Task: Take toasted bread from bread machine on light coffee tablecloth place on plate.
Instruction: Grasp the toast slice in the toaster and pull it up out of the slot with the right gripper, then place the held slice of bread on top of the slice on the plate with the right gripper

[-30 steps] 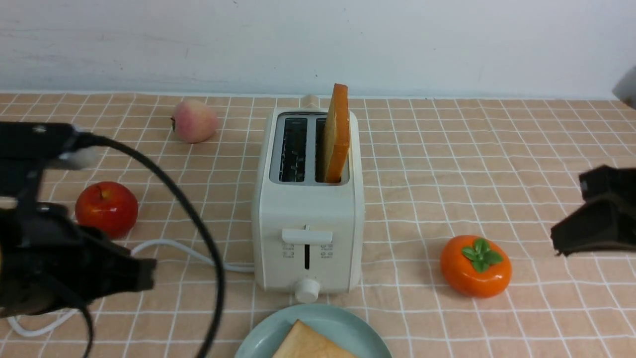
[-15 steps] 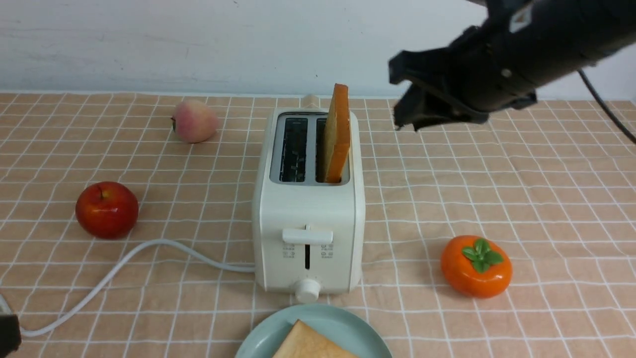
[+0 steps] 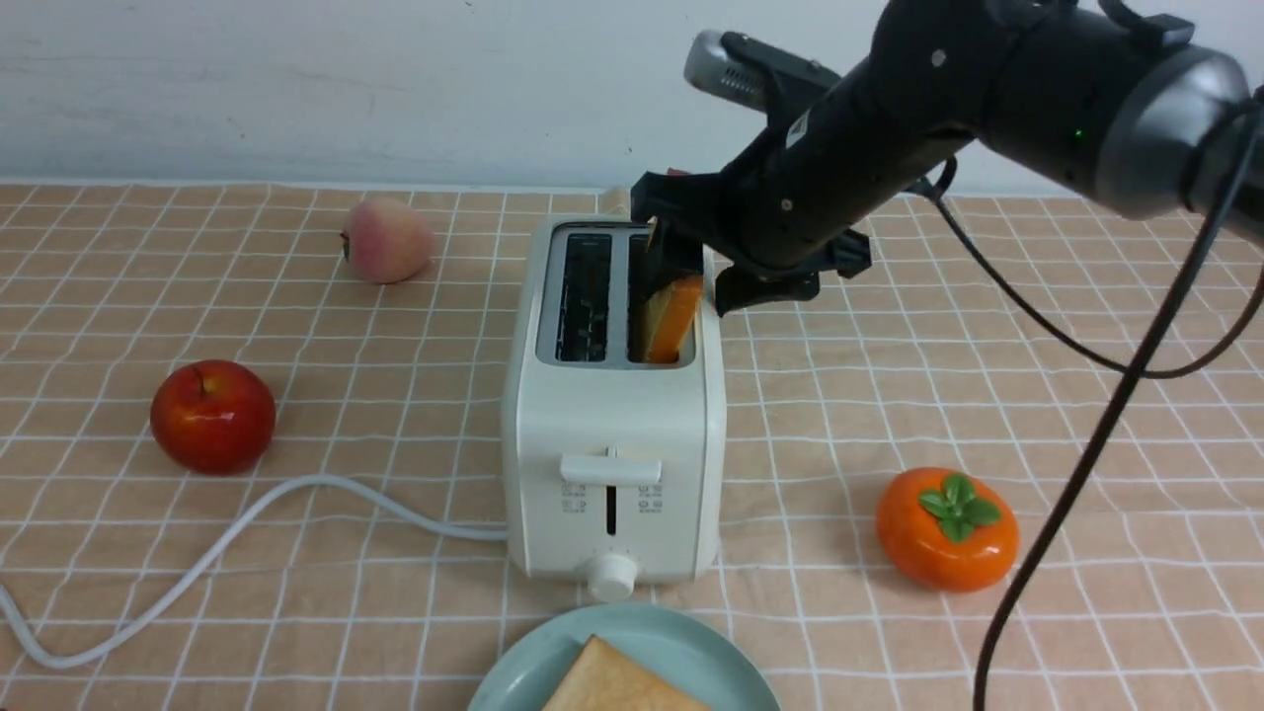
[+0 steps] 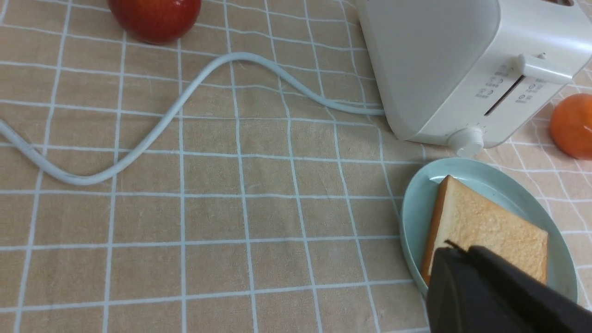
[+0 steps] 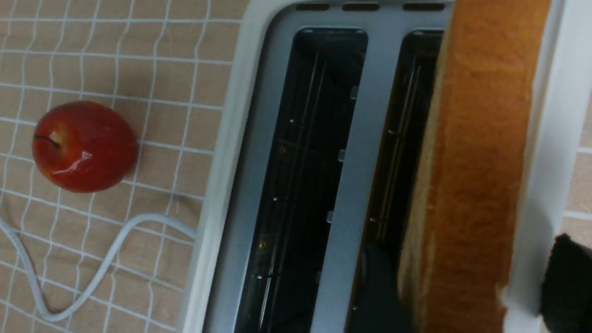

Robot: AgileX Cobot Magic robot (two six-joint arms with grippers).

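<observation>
The cream-white bread machine (image 3: 612, 425) stands mid-table on the light coffee tablecloth (image 3: 987, 346). One slice of toasted bread (image 3: 676, 316) stands upright in its right slot; the left slot is empty. My right gripper (image 3: 713, 279) is open and straddles that slice: in the right wrist view (image 5: 474, 284) one finger is inside the slot and the other is outside the toaster's wall. A second slice (image 3: 612, 686) lies on the mint-green plate (image 3: 523, 671) at the front edge. My left gripper (image 4: 455, 252) is shut and empty, hovering off to the front left.
A red apple (image 3: 212, 415) sits left of the toaster and a peach (image 3: 387, 240) at the back left. An orange persimmon (image 3: 946, 528) sits front right. The white power cord (image 3: 296, 494) snakes to the left. A wall closes the back.
My left arm has drawn back out of the front view. My right arm has swung from the right edge up and over to the toaster, its fingers now down around the standing slice.
</observation>
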